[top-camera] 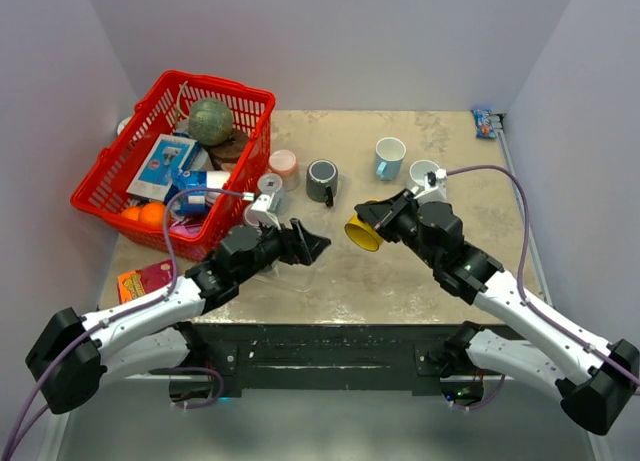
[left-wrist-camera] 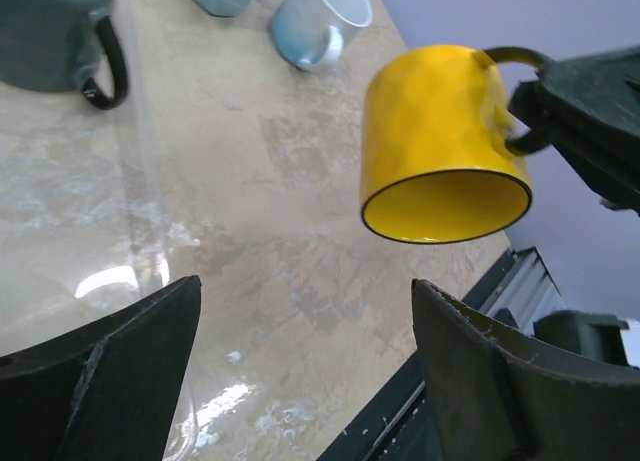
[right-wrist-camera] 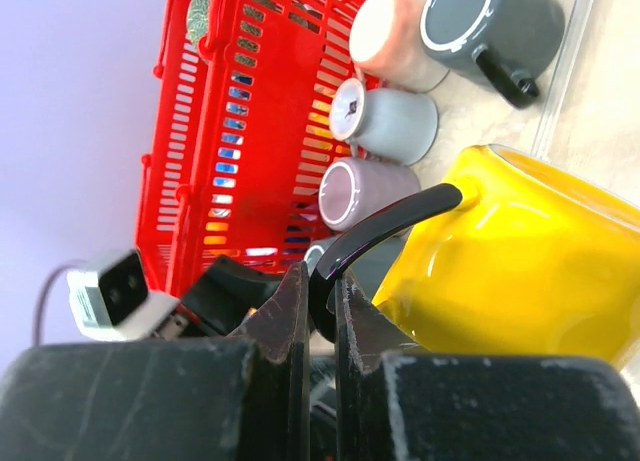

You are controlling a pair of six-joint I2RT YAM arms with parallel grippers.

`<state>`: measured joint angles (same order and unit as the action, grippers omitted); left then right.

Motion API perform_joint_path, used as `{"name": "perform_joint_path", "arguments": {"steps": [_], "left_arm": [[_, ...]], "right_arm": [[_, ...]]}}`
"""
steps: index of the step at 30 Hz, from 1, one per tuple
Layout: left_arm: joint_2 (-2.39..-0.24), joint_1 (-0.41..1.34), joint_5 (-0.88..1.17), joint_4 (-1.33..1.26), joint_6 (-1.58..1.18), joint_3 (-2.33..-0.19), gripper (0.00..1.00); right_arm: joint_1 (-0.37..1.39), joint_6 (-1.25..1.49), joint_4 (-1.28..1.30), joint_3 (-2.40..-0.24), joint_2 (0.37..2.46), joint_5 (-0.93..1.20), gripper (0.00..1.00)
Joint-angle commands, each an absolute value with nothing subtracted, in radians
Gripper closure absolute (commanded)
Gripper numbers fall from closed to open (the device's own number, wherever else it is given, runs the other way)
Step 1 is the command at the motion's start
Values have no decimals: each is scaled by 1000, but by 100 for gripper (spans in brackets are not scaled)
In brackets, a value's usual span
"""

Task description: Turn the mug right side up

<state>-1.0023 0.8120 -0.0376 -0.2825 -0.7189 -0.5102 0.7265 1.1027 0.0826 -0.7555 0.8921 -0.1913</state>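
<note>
1. Red basket [top-camera: 120, 176] fills the far-left corner of the table [top-camera: 400, 281], well apart from the work. It matters only if your swing goes wide to the left.
2. Your left gripper [top-camera: 312, 245] hangs spread and empty over the near middle of the tabletop, just beside the mug's mouth. My guess is that rolling the mug toward that side could knock its rim against those fingers.
3. Your right gripper [top-camera: 385, 215] is pressed together on the handle alone; nothing supports the body.
4. Your yellow mug [top-camera: 362, 231] is held off the tabletop, above its middle and a little toward the near edge. Its long axis is tilted, closer to level than upright. The mouth faces down and toward the near-left corner, the base up and toward the far-right corner. It is not yet right side up and needs well over a quarter turn.
5. Your grey mug [top-camera: 322, 180] stands toward the far edge, near the held one. A wide arc that way could tip it.
6. Your main risk is the handle [right-wrist-camera: 400, 214]. It is a thin loop in a narrow pinch, so as the weight shifts during the turn the mug may pivot or slip out and drop.
</note>
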Motion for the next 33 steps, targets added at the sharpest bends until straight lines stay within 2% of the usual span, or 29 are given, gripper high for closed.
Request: {"name": "perform_joint_path", "arguments": {"steps": [1, 8, 15, 19, 22, 25, 26, 28, 29, 32, 33], "left_arm": [[-1044, 886, 3, -583, -598, -494, 10], [-1176, 956, -58, -695, -549, -543, 15], [-1250, 957, -69, -762, -551, -584, 30], [-1246, 957, -74, -830, -561, -566, 32], [-1256, 957, -87, -827, -565, -572, 37], [-1287, 957, -83, -815, -561, -587, 51], [-1296, 957, -83, -808, -560, -592, 61], [-1316, 957, -94, -775, -555, -610, 70], [-1322, 957, -97, -766, -551, -615, 81], [-1339, 959, -129, -688, -535, -650, 100], [-1345, 959, -153, -620, -522, -681, 100]], "right_arm": [[727, 1219, 15, -850, 836, -183, 100], [727, 1278, 26, -874, 801, -138, 100], [726, 1361, 3, -807, 776, -84, 100], [727, 1399, -21, -756, 759, -71, 100], [726, 1422, -37, -730, 753, -55, 100], [727, 1439, -43, -718, 749, -43, 100], [727, 1440, -43, -715, 749, -41, 100], [726, 1442, -35, -710, 746, -43, 100], [726, 1439, -25, -707, 744, -52, 100], [727, 1416, 39, -704, 736, -77, 100], [726, 1408, 60, -701, 732, -86, 100]]}}
